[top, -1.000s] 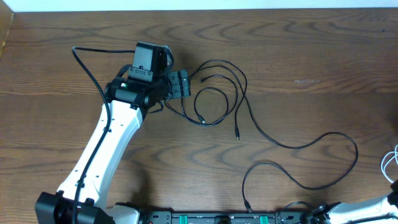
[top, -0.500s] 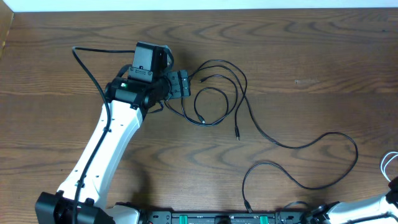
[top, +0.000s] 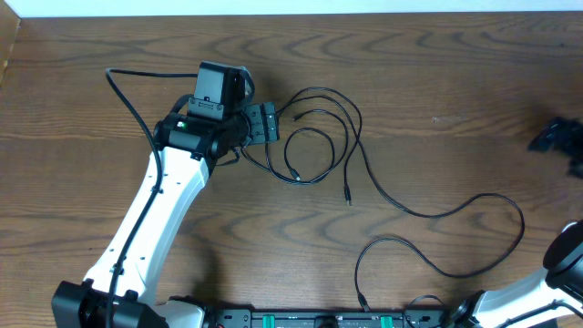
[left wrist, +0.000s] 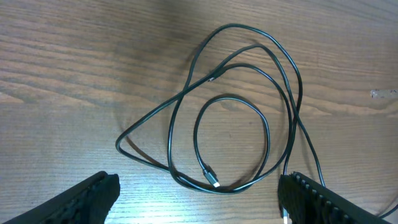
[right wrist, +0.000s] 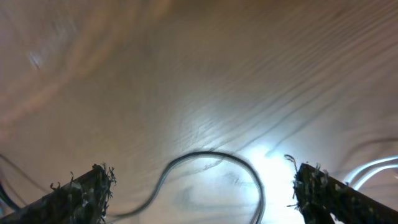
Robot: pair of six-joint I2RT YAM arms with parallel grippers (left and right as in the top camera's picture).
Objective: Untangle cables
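Observation:
Thin black cables [top: 314,137] lie in overlapping loops on the wooden table, and one long strand [top: 492,205] curves off to the right. My left gripper [top: 266,123] is open at the left edge of the loops. In the left wrist view the loops [left wrist: 236,124] and a small plug [left wrist: 211,177] lie between the open fingers [left wrist: 199,205], which hold nothing. My right gripper [top: 557,137] is a dark blur at the right edge. In the right wrist view its fingers [right wrist: 205,199] are open and empty above a curved black cable [right wrist: 211,158]. A white cable [right wrist: 373,167] shows at the right.
The wooden table [top: 437,82] has a pale wall along its back edge. The left arm's own thick black wire [top: 123,87] loops at the left. The arm base rail [top: 301,319] runs along the front edge.
My right arm has swung up into view at the right edge, blurred by motion. The white cable loop at the right edge is now mostly hidden overhead. The left arm and black cables have not moved.

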